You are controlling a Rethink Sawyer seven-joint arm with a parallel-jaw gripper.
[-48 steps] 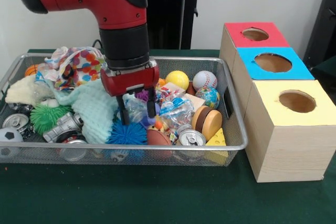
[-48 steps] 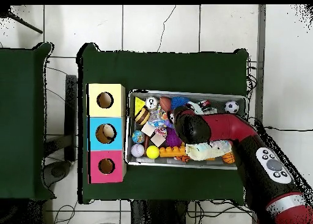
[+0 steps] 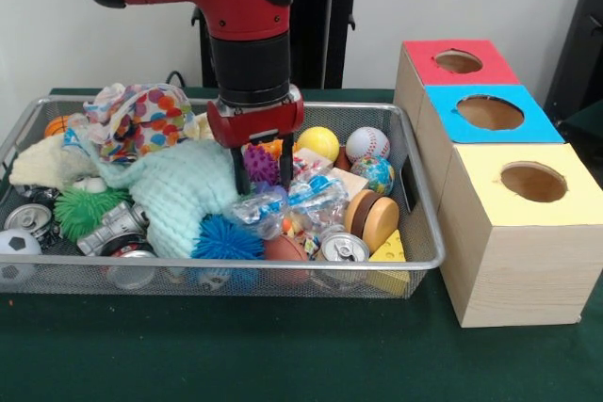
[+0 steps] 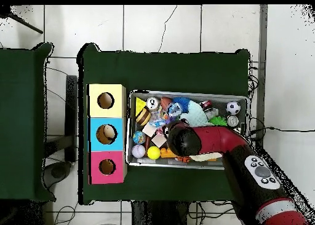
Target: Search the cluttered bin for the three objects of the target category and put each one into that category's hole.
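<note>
The gripper hangs with fingers parted round a purple spiky toy mid-bin, no duck showing, so I'd lift the crinkly bag at its five o'clock before heading for the red hole.

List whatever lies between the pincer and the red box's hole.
From the pincer, the yellow ball and the baseball lie along that line, then the end wall of the bin. The hole itself is uncovered.
</note>
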